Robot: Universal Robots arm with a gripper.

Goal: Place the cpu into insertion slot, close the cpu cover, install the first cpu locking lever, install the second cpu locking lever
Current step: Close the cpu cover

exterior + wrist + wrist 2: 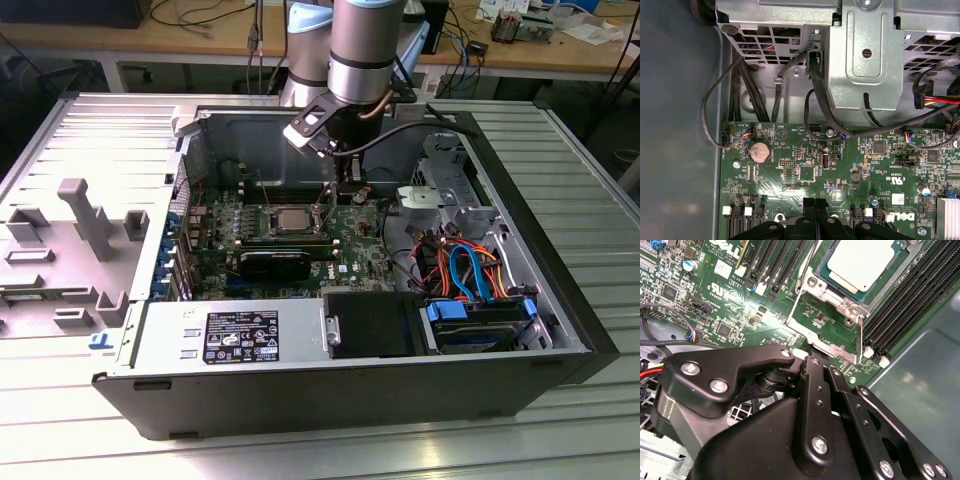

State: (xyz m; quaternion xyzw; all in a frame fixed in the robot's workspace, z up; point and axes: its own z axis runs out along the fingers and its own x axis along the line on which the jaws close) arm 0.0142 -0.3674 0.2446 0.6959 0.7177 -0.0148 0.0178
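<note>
The cpu (867, 260) lay seated in the insertion slot (270, 222), its pale metal top flat and level. The slot sat on the green motherboard (805, 175) inside the open computer case (300, 400). The cpu cover (837, 299) stood open, raised on its hinge beside the chip, so only placement was judged complete. The locking levers (860, 340) were thin wire rods beside the slot. In the exterior view they stood raised rather than latched, and the cover-closing step was judged to be in hand. Completing it would call for swinging the cover down over the chip without scraping the board. The gripper (821, 362) hung low over the board, just beside the slot on the exterior view's right. The arm (365, 40) reached straight down into the case. The fingers (809, 220) were pressed together; no lever was caught between them.
</note>
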